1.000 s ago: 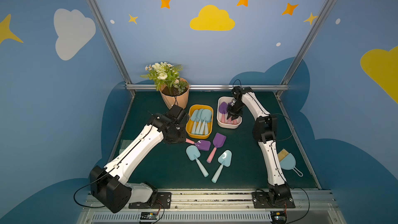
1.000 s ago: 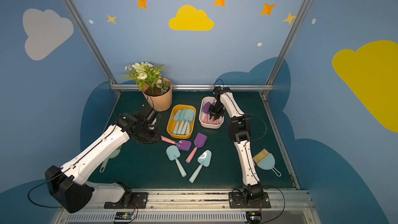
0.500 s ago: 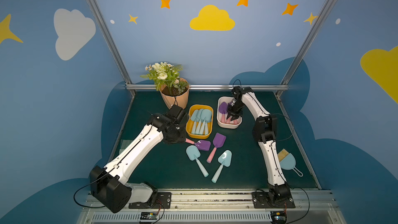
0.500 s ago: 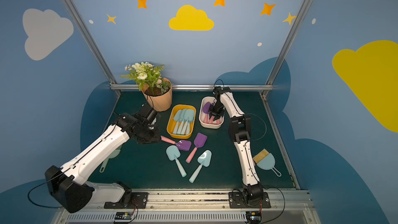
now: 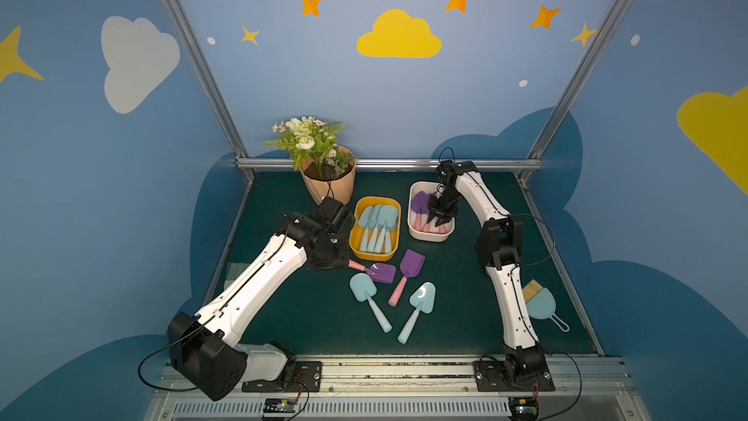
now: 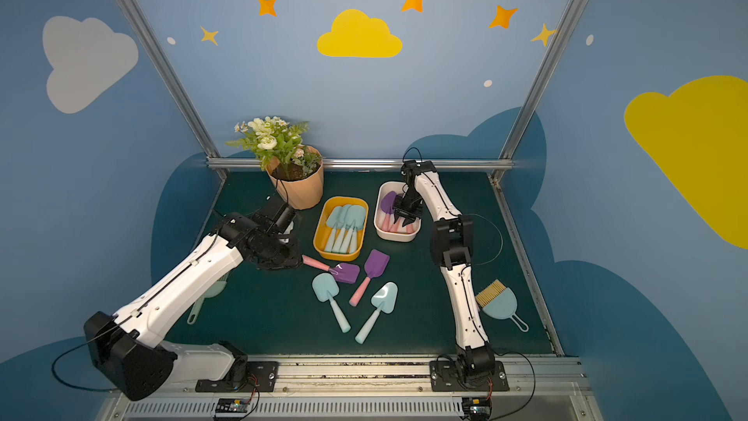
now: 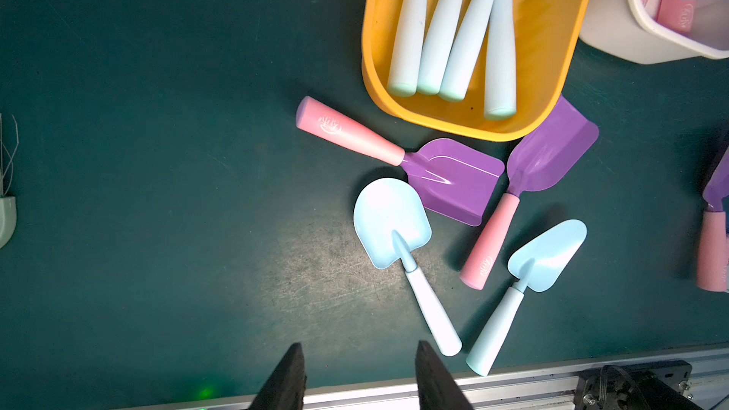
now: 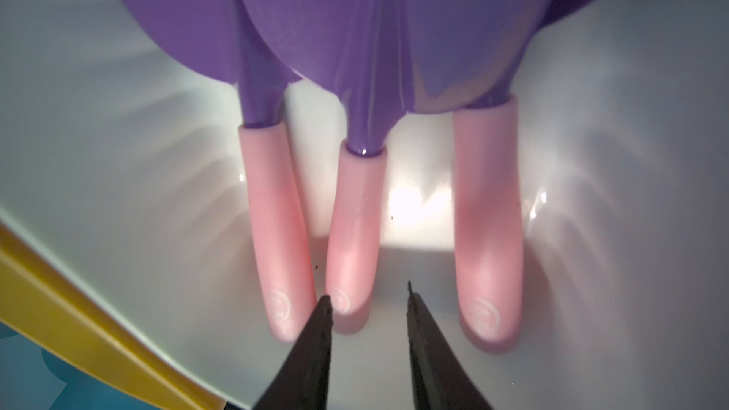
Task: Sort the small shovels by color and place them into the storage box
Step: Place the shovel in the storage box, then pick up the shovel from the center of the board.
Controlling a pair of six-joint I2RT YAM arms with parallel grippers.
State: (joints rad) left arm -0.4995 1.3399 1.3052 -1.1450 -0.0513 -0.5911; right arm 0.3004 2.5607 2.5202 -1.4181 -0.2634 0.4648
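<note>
left gripper (image 7: 359,345) released, empty, above bare mat (image 5: 315,317). right gripper (image 8: 367,291) released, low over white box (image 5: 429,236) near mat's far edge, above purple shovels (image 8: 355,33). blue shovels (image 5: 378,216) in yellow box (image 5: 376,198) alongside. loose shovels (image 5: 362,287), two purple and two blue, mid-mat.

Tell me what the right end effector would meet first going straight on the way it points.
Probably the middle pink handle lying in the white box: the right end effector has one fingertip beside its end. Otherwise the box floor; depth is unclear.
</note>
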